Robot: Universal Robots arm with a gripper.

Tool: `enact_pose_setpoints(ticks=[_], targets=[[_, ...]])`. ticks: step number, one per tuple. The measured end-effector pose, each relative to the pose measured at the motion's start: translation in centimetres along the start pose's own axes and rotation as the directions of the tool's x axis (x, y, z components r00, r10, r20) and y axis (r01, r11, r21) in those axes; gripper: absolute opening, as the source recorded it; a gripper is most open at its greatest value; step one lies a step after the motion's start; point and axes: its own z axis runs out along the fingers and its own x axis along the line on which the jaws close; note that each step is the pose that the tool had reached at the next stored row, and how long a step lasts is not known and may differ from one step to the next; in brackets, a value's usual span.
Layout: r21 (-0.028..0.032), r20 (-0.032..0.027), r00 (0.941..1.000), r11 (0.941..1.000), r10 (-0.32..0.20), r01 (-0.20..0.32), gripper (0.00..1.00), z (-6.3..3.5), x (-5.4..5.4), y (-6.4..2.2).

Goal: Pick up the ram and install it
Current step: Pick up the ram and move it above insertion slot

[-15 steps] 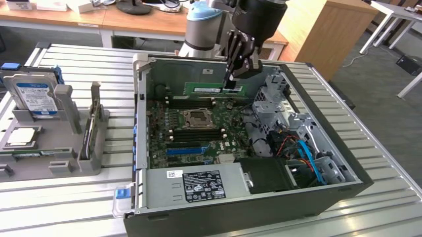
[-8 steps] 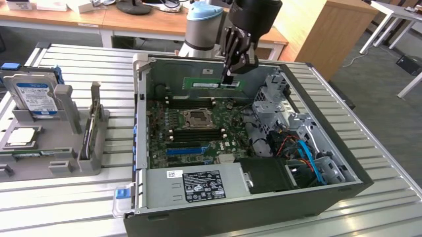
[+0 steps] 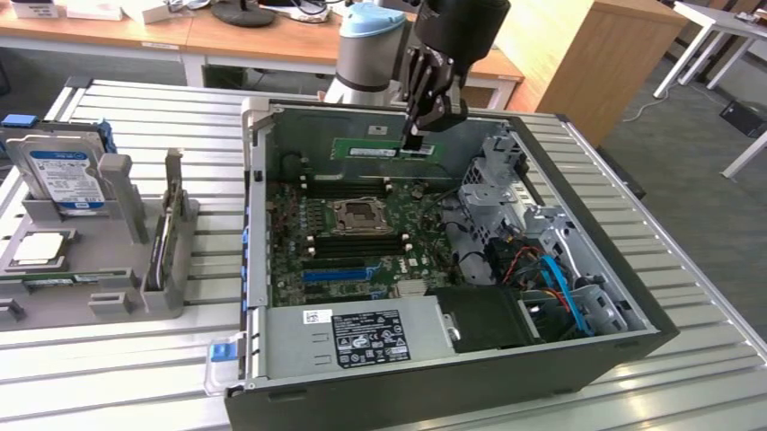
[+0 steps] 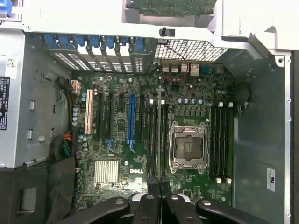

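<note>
The ram (image 3: 374,149) is a long green stick hanging level above the open computer case (image 3: 258,269), near its far wall. My gripper (image 3: 416,141) is shut on the stick's end toward the exterior view's right. In the wrist view the ram (image 4: 160,135) appears edge-on as a thin line running out from between my fingers (image 4: 150,203). It lies over the motherboard (image 4: 117,154), beside the CPU socket (image 4: 188,147) and along the black memory slots (image 4: 152,135). More black slots (image 4: 222,140) sit on the socket's other side.
A grey fixture (image 3: 114,269) at the exterior view's left holds a hard drive with a blue-and-white label (image 3: 66,175) and a CPU (image 3: 39,248). Inside the case are the power supply (image 3: 359,337), a metal drive cage (image 3: 504,180) and blue cables (image 3: 561,283). Wooden desks stand behind.
</note>
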Motion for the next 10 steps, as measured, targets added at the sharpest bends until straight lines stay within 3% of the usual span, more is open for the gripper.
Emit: enact_pose_setpoints(ticks=[10], targets=[[-0.0001, 0.0000, 1.0000, 1.0000, 0.000, 0.000, 0.12, 1.46, 0.0, -0.10]])
